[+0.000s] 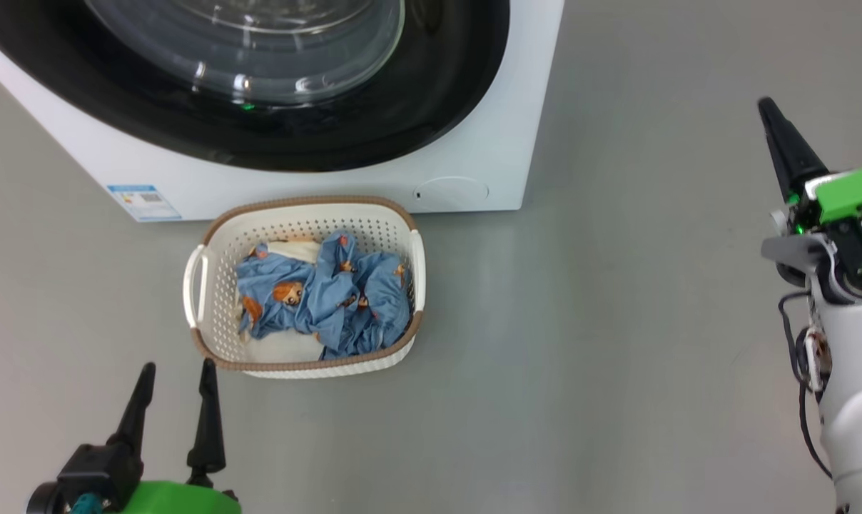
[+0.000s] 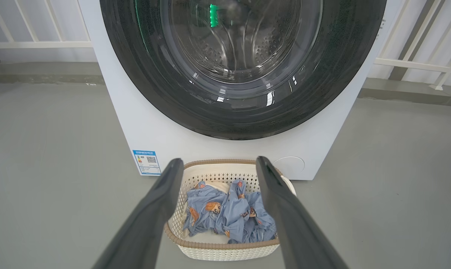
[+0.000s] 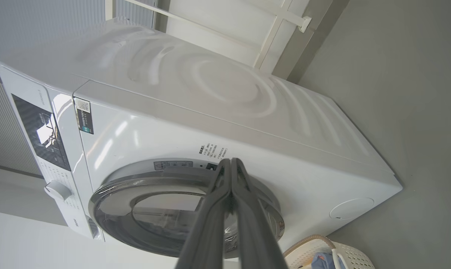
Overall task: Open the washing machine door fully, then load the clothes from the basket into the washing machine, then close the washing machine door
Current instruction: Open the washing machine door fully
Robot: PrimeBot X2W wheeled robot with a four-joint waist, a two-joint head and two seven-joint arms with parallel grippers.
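Washing machine (image 1: 488,143) dead ahead, big and white, and the washing machine door (image 1: 438,86) is only slightly ajar, so step one isn't done, I'd say. The basket (image 1: 302,203) sits on the floor just in front of the machine, the clothes (image 1: 331,293) heaped inside.

Here's what matters: the door's right-hand edge lies ahead and to the left of my right gripper (image 1: 768,107). That gripper hangs out to the machine's right, well apart from it, jaws clenched on nothing, tips aimed at that edge. Right arm's the nearer one. My left gripper (image 1: 178,366) hovers just short of the basket, jaws released wide.
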